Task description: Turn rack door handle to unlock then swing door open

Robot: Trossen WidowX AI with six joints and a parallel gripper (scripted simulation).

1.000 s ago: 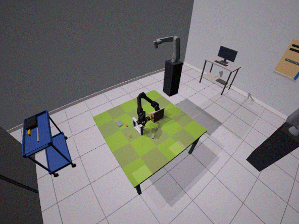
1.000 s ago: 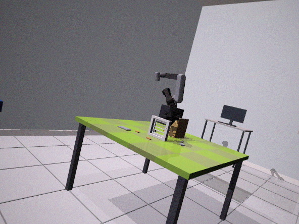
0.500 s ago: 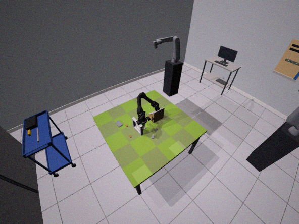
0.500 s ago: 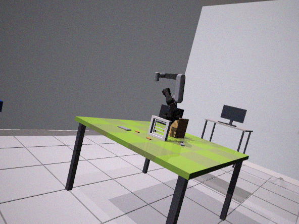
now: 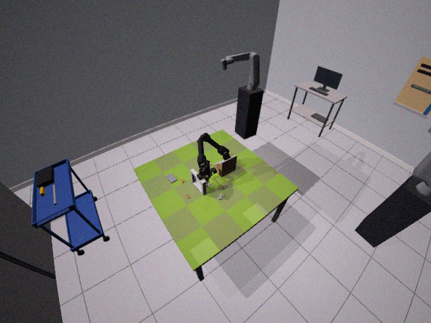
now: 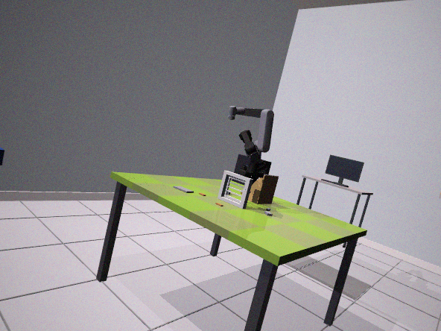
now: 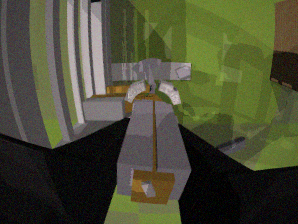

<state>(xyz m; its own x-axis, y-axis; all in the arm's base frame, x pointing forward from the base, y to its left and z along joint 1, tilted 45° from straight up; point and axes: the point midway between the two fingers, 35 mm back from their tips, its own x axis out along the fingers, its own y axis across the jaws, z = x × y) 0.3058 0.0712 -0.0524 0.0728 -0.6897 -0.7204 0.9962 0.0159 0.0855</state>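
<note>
The rack's pale frame (image 5: 194, 174) (image 6: 221, 188) stands upright on the green checkered table (image 5: 178, 227) (image 6: 208, 209). In the wrist view its white bars (image 7: 72, 55) run along the left. My gripper (image 5: 208, 175) (image 7: 152, 128) is shut on the handle (image 7: 140, 142), a grey block in two halves with a thin brown seam between them and a brown end piece. The halves are pressed nearly together, and black fingers lie on both sides. In the exterior view the fingertips are hidden behind the frame and rack. The door's angle cannot be told.
A brown block (image 5: 228, 166) (image 6: 267, 189) (image 7: 286, 27) stands right of the frame, close to the arm. A flat grey plate (image 5: 171, 178) (image 6: 183, 189), small orange pieces (image 5: 188, 196) (image 6: 219, 204) and small grey parts (image 5: 220, 196) (image 6: 268, 213) lie around the frame.
</note>
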